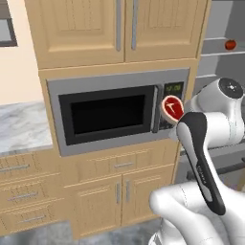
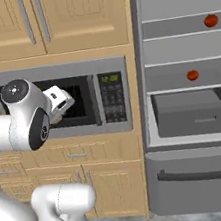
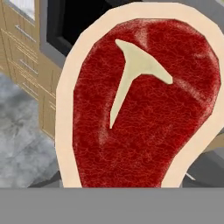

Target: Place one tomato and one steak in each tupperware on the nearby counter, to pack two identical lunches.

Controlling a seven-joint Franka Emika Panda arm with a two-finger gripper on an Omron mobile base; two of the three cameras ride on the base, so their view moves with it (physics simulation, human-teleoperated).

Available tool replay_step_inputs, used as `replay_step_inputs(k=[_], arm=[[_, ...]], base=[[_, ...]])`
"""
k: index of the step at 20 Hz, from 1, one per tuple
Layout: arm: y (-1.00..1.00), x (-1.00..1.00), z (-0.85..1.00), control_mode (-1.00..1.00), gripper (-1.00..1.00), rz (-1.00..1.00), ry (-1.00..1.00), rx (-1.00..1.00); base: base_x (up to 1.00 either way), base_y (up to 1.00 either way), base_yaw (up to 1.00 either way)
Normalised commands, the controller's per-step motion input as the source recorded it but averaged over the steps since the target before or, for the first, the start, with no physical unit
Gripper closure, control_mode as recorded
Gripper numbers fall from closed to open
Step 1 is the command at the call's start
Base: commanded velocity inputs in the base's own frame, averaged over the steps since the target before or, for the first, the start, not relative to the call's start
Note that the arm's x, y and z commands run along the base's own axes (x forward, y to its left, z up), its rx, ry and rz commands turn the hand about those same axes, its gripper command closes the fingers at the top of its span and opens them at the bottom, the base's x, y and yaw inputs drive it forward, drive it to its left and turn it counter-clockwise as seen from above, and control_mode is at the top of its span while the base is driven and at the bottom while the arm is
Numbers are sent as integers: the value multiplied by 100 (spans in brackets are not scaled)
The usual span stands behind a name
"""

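Red steak (image 3: 144, 100) with a pale fat rim and a T-shaped bone lies right at the camera in the hand view, its flat face hiding the fingertips. From the left base view the steak (image 1: 172, 107) hangs in the air at the end of the arm, before the microwave (image 1: 117, 112) panel. Gripper (image 1: 175, 111) is partly closed, clamped on the steak. Two tomatoes (image 2: 211, 20) (image 2: 192, 75) rest on fridge shelves (image 2: 188, 77), well apart from it.
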Motion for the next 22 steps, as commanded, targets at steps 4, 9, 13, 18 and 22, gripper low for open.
replay_step_inputs(k=[4, 9, 13, 18, 22], arm=[[0, 0, 0, 100, 100, 0, 0, 0], [0, 0, 0, 100, 100, 0, 0, 0], [0, 0, 0, 100, 100, 0, 0, 0], [0, 0, 0, 100, 100, 0, 0, 0], [0, 0, 0, 100, 100, 0, 0, 0]], base=[[-22, 100, 0], [-6, 100, 0], [0, 100, 0], [0, 100, 0], [1, 100, 0]])
